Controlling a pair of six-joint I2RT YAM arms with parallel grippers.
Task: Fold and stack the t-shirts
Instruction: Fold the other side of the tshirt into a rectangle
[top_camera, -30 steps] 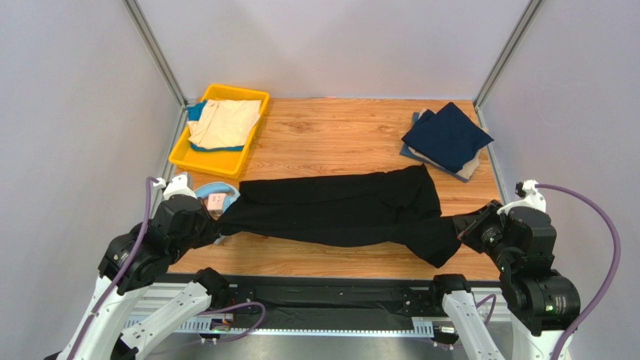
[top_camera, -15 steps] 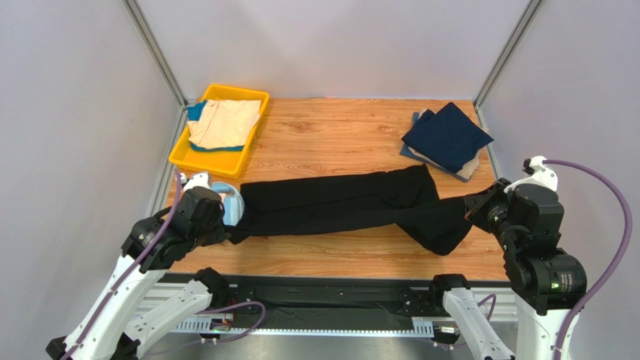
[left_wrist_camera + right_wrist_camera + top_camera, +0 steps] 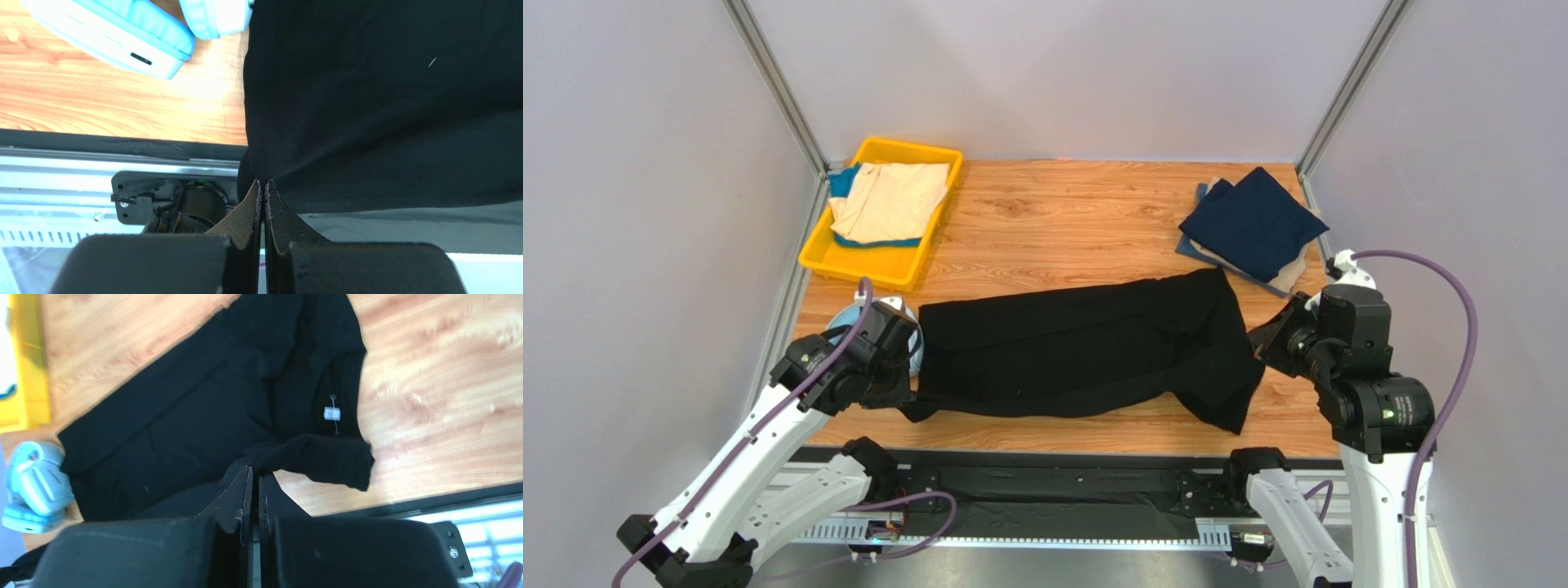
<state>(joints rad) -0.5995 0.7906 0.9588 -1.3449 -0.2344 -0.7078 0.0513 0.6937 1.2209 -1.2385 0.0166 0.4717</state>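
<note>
A large black t-shirt [image 3: 1081,347] lies stretched across the middle of the wooden table. My left gripper [image 3: 906,395] is shut on its left near edge, as the left wrist view [image 3: 264,182] shows. My right gripper [image 3: 1263,336] is shut on its right end, with cloth pinched between the jaws [image 3: 255,471]. The black t-shirt [image 3: 202,422] is partly folded lengthwise, one sleeve drooping at the near right. A folded navy t-shirt [image 3: 1252,222] lies on a beige one at the back right. A beige t-shirt [image 3: 889,200] lies in the yellow bin.
The yellow bin [image 3: 820,250] stands at the back left. Light-blue headphones [image 3: 870,321] lie beside the shirt's left end, under my left arm; they also show in the left wrist view [image 3: 123,33]. The table's front edge and metal rail lie just below both grippers.
The left gripper has carried the shirt's left near edge slightly toward the front edge. The shirt has gone from a thin strip to a wider fold, and its right end has shifted left.
</note>
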